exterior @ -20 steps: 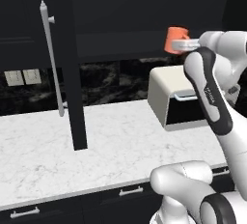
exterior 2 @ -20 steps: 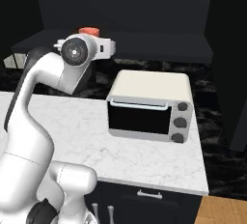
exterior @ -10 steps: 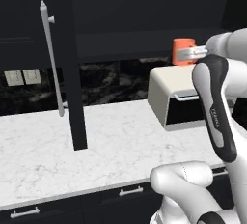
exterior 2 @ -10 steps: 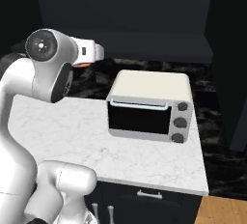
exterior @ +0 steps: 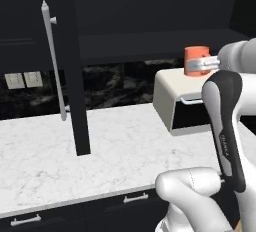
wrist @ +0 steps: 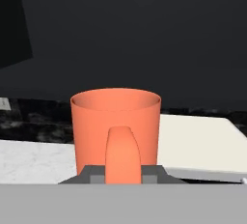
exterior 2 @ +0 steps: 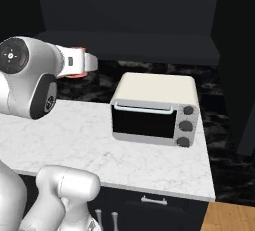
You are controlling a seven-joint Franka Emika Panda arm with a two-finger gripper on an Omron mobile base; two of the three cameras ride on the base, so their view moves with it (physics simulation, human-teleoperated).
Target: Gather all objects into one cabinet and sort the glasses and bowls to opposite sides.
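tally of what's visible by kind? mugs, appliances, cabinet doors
Orange mug, held up in the hand: 1
Toaster oven on the marble counter: 1
Black cabinet door, standing open, with silver bar handle: 1
Total: 3

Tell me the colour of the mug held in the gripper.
Orange mug; the hand view shows it best.

we see the orange mug upright, its handle facing us, clamped by our hand; behind lie the white counter and a cream toaster oven.
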